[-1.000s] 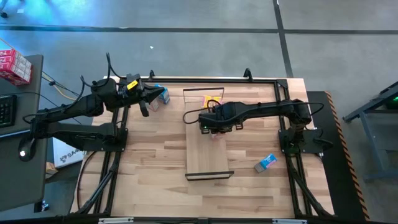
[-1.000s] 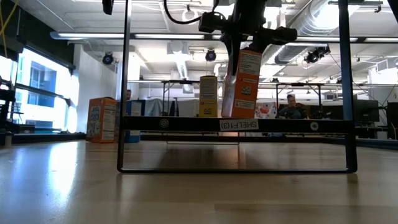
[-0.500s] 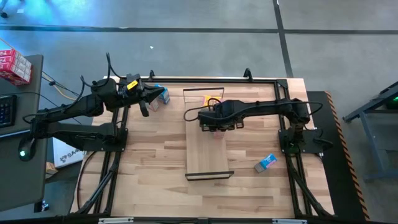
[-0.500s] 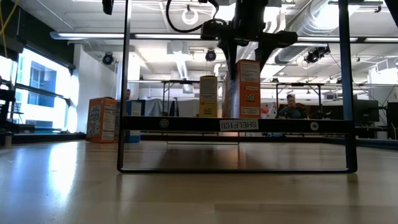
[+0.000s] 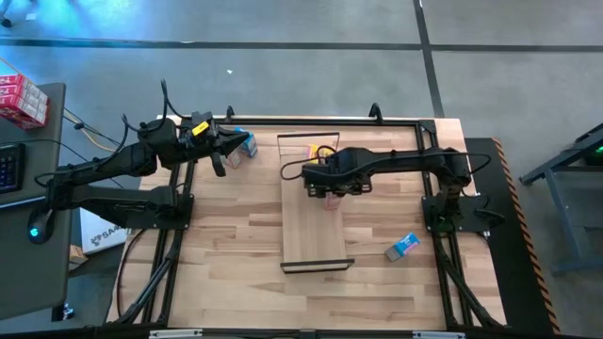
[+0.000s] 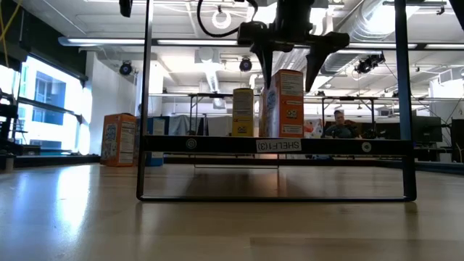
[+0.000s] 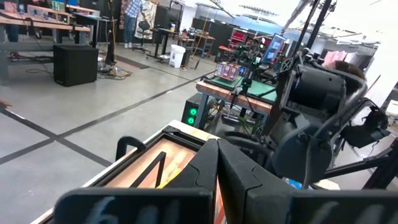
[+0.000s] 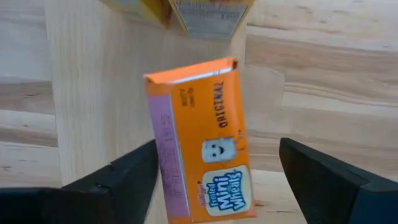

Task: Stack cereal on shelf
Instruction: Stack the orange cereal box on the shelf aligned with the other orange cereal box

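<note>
Shelf (image 5: 314,226): lying along mid-surface (image 5: 236,245). Orange box (image 6: 289,103) upright on it, yellow box (image 6: 243,112) just behind. Right tool (image 6: 290,64): above the orange box, fingers spread wide, apparently clear of it. Blue box (image 5: 402,247): flat on the surface by the right arm's base. Left tool (image 5: 222,147): closed, at the far left corner, beside another box (image 5: 247,147), seemingly blue.

Shelf (image 5: 314,226) at table (image 5: 226,282) centre. Frosted Mini-Wheats box (image 8: 202,143) upright on shelf's far half, right gripper (image 6: 290,69) straddling it from above. Another cereal box (image 6: 243,112) behind it on shelf. Box (image 5: 402,247) on table right of shelf. Left gripper (image 5: 222,151) near table's far-left corner
</note>
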